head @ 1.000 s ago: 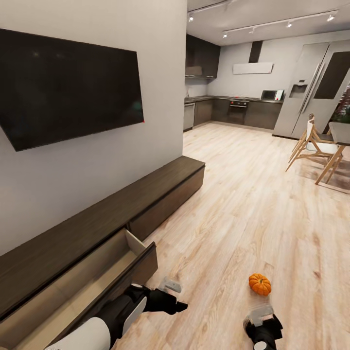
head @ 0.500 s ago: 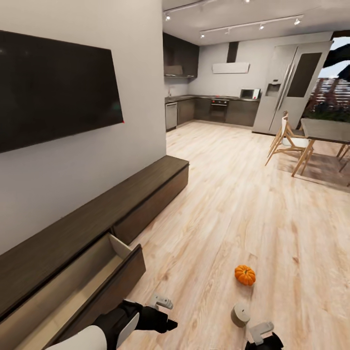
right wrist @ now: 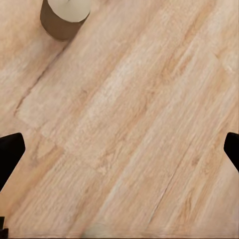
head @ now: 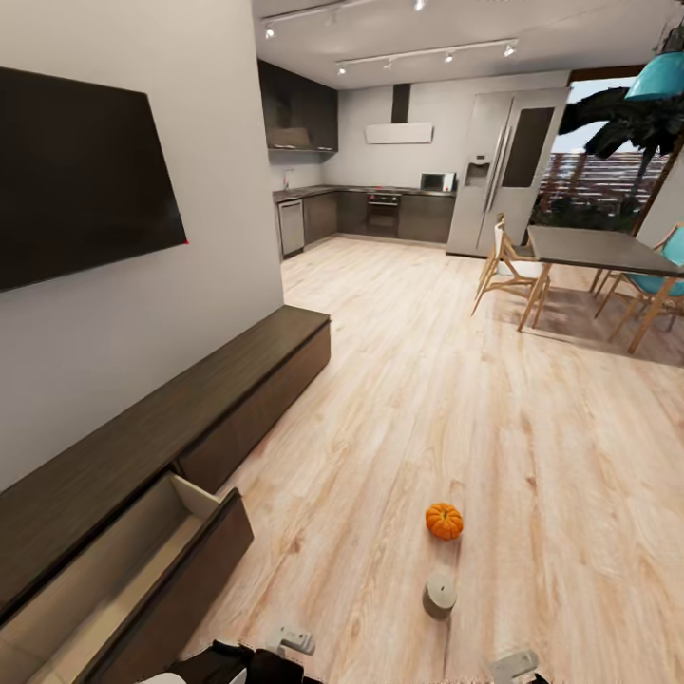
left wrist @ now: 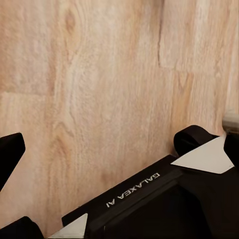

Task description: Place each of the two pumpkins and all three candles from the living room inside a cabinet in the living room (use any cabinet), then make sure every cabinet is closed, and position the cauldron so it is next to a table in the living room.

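Head view: one pumpkin [head: 444, 521] is seen on the wood floor [head: 494, 399], well out from the cabinet [head: 161, 446], and one candle [head: 439, 596] stands upright just nearer the robot than it, the two close but apart. One cabinet drawer [head: 142, 560] is pulled open at the near left, its pale inside showing nothing in the part that is seen. The right tool [head: 515, 664] is seen at the lower edge, with the candle ahead of it and a little to its left, and the pumpkin beyond on much the same line. The left tool [head: 294, 640] is seen further left, between drawer and candle, so the right arm is judged the nearer for a pick. The candle is a short cylinder with its axis vertical, so a grasp across its round side is judged to suit.

In the right wrist view the candle [right wrist: 63, 17] sits at the frame edge, ahead of the dark fingertips [right wrist: 10, 149], which are set wide apart with bare floor between. In the left wrist view the left tool [left wrist: 119, 164] is likewise spread and holds nothing; the robot's own base lies below it.

Counted: one pumpkin, one candle, one open drawer, two tools, both empty
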Robot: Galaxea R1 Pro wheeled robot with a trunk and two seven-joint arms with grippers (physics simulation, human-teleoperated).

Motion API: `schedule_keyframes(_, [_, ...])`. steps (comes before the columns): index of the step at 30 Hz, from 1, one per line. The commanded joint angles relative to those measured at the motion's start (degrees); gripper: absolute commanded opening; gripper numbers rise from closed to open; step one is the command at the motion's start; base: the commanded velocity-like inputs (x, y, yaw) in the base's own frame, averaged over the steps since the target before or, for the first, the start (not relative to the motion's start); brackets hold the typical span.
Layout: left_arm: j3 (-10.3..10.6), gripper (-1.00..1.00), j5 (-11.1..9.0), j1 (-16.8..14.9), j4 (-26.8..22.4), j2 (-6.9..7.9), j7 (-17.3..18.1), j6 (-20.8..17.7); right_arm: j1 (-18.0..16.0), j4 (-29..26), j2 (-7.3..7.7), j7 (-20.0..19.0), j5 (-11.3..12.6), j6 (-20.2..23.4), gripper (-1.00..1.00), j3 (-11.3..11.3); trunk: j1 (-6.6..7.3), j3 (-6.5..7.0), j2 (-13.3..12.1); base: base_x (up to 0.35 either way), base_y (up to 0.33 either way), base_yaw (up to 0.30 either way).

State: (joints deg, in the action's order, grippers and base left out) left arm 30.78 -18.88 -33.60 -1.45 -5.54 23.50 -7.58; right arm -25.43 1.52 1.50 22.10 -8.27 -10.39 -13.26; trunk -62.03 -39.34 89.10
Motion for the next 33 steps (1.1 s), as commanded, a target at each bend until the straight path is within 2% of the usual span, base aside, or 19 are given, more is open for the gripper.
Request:
schedule_keyframes(1, [-0.1, 1.0, 0.0, 0.4, 0.3, 0.1, 0.0, 0.3, 0.3, 0.1, -0.03, 0.0, 0.0, 0.0, 1.0, 0.0, 0.0, 0.0, 0.0, 0.0, 0.0, -0.285])
schedule_keyframes(6, [-0.1, 1.0, 0.0, 2.3, 0.7, 0.41, -1.1, 2.2, 1.3, 0.3, -0.09, -0.1, -0.1, -0.1, 1.0, 0.0, 0.0, 0.0, 0.0, 0.0, 0.0, -0.285])
schedule_keyframes(12, [-0.1, 1.0, 0.1, 4.6, 1.2, 0.74, -6.0, 4.4, 2.3, 0.4, -0.26, -0.1, -0.1, -0.2, 1.0, 0.0, 0.0, 0.0, 0.0, 0.0, 0.0, -0.285])
schedule_keyframes(16, [-0.1, 1.0, 0.1, 4.9, 1.3, 1.7, -6.7, 4.6, 2.7, 0.4, -0.27, -0.1, -0.1, -0.2, 1.0, 0.0, 0.0, 0.0, 0.0, 0.0, 0.0, -0.285])
schedule_keyframes(19, [-0.1, 1.0, 0.0, 4.9, 1.3, 3.04, -6.9, 4.6, 3.0, 0.4, -0.27, -0.1, -0.1, -0.2, 1.0, 0.0, 0.0, 0.0, 0.0, 0.0, 0.0, -0.285])
schedule_keyframes(22, [-0.2, 1.0, 0.1, 5.0, 1.5, 3.36, -7.6, 4.6, 3.1, 0.4, -0.27, -0.1, -0.1, -0.2, 1.0, 0.0, 0.0, 0.0, 0.0, 0.0, 0.0, -0.285])
schedule_keyframes(24, [-0.2, 1.0, 0.1, 5.2, 1.5, 3.46, -9.7, 4.6, 3.4, 0.4, -0.27, -0.1, -0.1, -0.2, 1.0, 0.0, 0.0, 0.0, 0.0, 0.0, 0.0, -0.285])
schedule_keyframes(26, [-0.2, 1.0, 0.0, 5.3, 1.5, 3.51, -14.0, 4.6, 3.5, 0.4, -0.27, -0.1, -0.1, -0.2, 1.0, 0.0, 0.0, 0.0, 0.0, 0.0, 0.0, -0.285])
schedule_keyframes(29, [-0.2, 1.0, 0.0, 5.4, 1.7, 3.52, -18.1, 4.6, 3.7, 0.3, -0.27, -0.1, -0.2, -0.2, 1.0, 0.0, 0.0, 0.0, 0.0, 0.0, 0.0, -0.285])
schedule_keyframes(33, [-0.2, 1.0, 0.0, 5.5, 2.8, 3.52, -19.7, 4.6, 3.8, 0.3, -0.27, -0.1, -0.2, -0.2, 1.0, 0.0, 0.0, 0.0, 0.0, 0.0, 0.0, -0.285])
